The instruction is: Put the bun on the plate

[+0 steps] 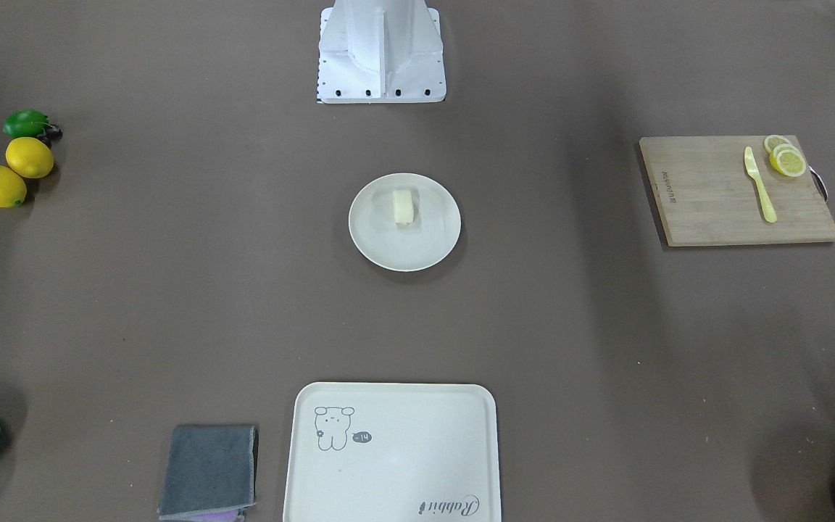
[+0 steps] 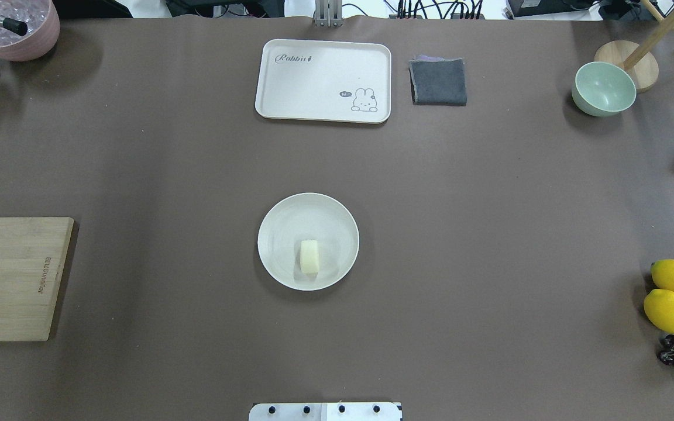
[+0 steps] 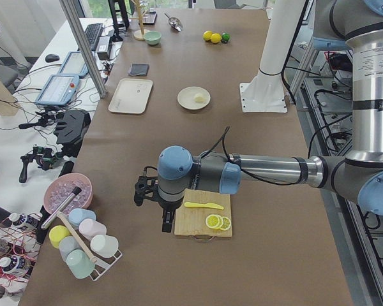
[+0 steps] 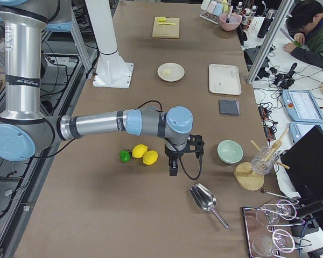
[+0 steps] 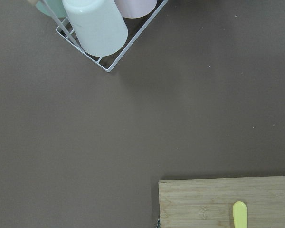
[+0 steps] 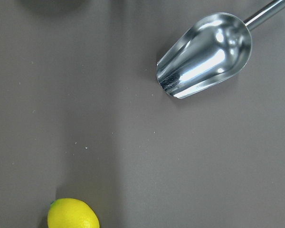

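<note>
A: Where is the left tool (image 3: 168,224)?
B: It hangs fingers-down over the surface (image 2: 489,234), just beside the board (image 3: 190,224), between it and the cup rack (image 3: 83,239). Only a side view catches it, so I cannot tell whether it is wide or narrow.
A: And the right tool (image 4: 173,169)?
B: It points down near the 2 lemons (image 4: 140,151), with the scoop (image 4: 203,199) on its other side. I cannot tell its gap either.
A: The bun (image 1: 404,206)?
B: It lies on the plate (image 1: 381,246), off-centre toward the robot's base and clear of the rim. The plate sits mid-surface, well apart from both tools.
A: Anything else around?
B: A tray (image 1: 403,464) and a grey cloth (image 1: 209,470) on the side away from the robot, and a green bowl (image 2: 603,89) beyond the cloth. A knife (image 1: 759,185) and lemon slices (image 1: 787,159) lie on the board.
</note>
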{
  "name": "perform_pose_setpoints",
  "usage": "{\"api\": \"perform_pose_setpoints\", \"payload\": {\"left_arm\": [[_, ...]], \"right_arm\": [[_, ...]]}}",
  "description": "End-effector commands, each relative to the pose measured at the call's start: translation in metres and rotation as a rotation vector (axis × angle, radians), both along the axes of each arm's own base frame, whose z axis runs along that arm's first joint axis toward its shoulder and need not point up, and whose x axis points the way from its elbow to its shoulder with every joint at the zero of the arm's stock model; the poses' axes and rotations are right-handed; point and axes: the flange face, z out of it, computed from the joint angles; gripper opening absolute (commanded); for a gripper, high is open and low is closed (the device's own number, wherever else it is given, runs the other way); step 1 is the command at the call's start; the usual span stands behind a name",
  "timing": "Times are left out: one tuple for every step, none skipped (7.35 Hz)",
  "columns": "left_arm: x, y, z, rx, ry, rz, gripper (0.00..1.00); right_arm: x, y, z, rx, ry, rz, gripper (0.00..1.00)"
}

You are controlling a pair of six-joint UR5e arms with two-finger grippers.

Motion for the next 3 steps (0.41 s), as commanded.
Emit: {"api": "perform_pose_setpoints", "payload": {"left_arm": [[-0.002, -0.0033, -0.0027, 0.007, -0.007, -0.003, 0.97], [-0.002, -0.0041, -0.0042, 0.009, -0.006, -0.004, 0.97], [-0.0021, -0.0049, -0.0059, 0.014, -0.006, -0.004, 0.97]], "right_arm": [[-0.0005, 0.0012, 0.0046, -0.01, -0.002, 0.0, 1.0], [-0.0006, 0.0018, 0.0051, -0.012, -0.004, 0.0, 1.0], [-0.0006, 0.0018, 0.0051, -0.012, -0.004, 0.0, 1.0]]}}
